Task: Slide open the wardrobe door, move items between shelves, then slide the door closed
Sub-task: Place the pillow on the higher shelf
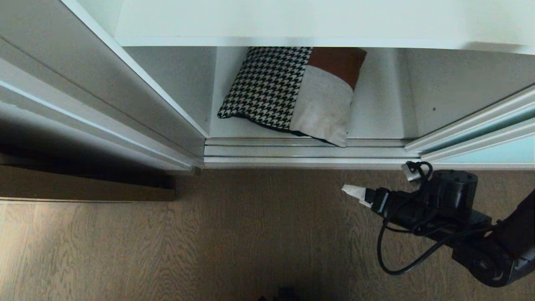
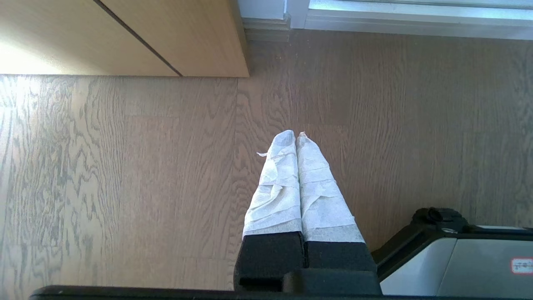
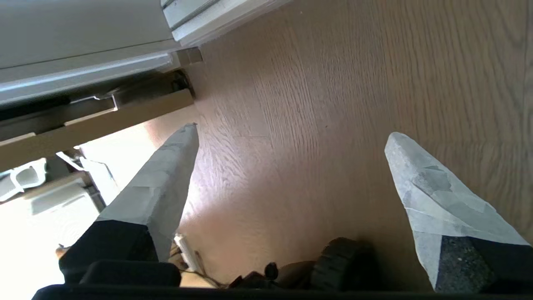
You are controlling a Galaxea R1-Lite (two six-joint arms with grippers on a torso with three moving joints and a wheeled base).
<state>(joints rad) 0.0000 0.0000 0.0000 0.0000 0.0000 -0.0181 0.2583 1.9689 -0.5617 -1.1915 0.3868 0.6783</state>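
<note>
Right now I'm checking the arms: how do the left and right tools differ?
The left tool is shut, fingers pressed together; the right tool is open, fingers wide apart. The left points at bare floor, out of the head view; the right hangs before the wardrobe, below the cushion. Both have white-wrapped fingers and hold nothing.

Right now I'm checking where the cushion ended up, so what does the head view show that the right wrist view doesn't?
Only the head view shows the cushion lying on the low white shelf inside the wardrobe, one corner hanging over the door track, with the sliding door pushed off to the right. It also shows the right gripper from outside, above the floor in front of the wardrobe.

Only the right wrist view shows that gripper's taped fingers spread wide with nothing between them.

Both show the wooden floor and the wardrobe's bottom track.
</note>
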